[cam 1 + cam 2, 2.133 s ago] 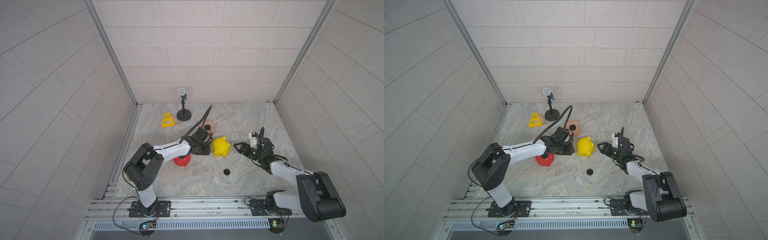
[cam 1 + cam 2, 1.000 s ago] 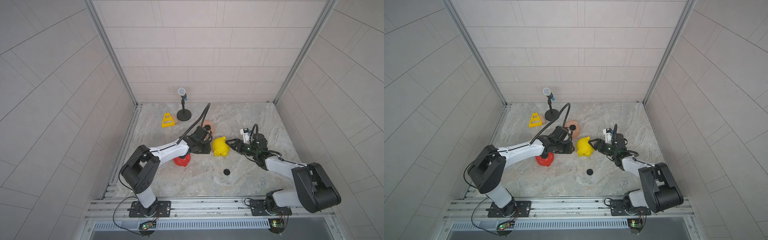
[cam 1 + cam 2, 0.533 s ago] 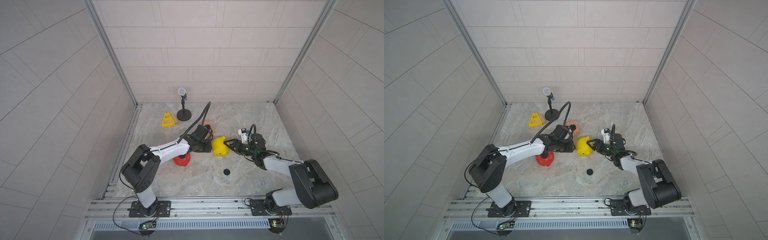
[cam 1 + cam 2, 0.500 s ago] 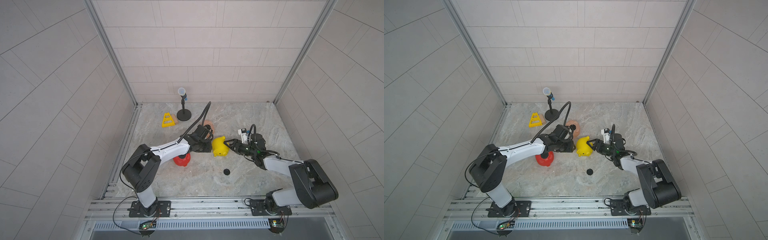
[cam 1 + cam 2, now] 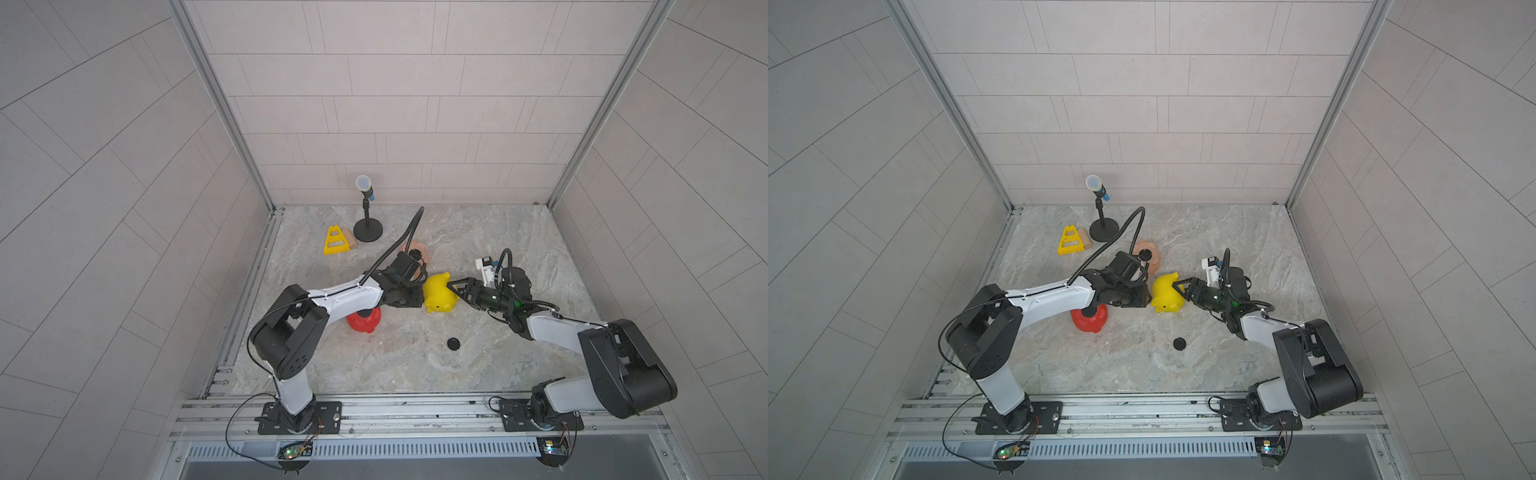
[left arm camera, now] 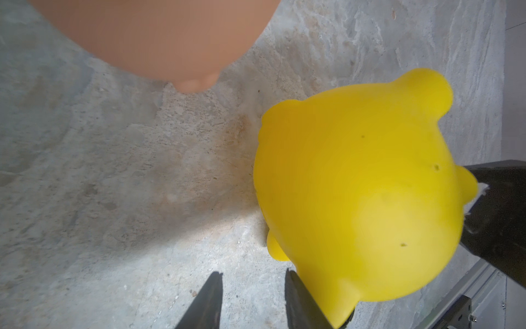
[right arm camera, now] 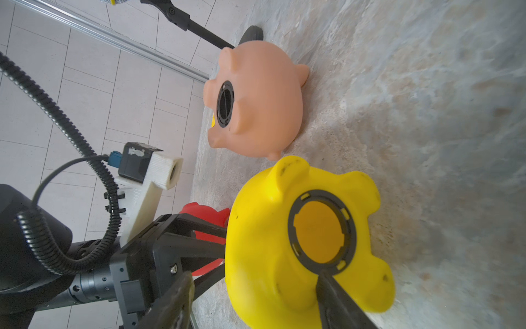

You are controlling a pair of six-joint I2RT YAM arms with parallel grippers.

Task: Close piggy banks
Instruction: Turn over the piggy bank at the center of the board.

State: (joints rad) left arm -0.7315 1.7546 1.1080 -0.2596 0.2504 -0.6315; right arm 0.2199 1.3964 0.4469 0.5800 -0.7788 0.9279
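On the marble tabletop (image 5: 395, 365), we see the yellow piggy bank (image 5: 438, 293) tipped over, belly hole unplugged, right gripper (image 5: 455, 290) spread wide against it, left gripper (image 6: 252, 273) barely parted, empty, beside it.

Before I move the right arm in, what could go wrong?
The yellow pig lies on its side, seemingly ungripped; the open right end effector could shove it into the left end effector or the peach pig. Its belly hole is open, yet the black plug lies on the table, held by neither arm.
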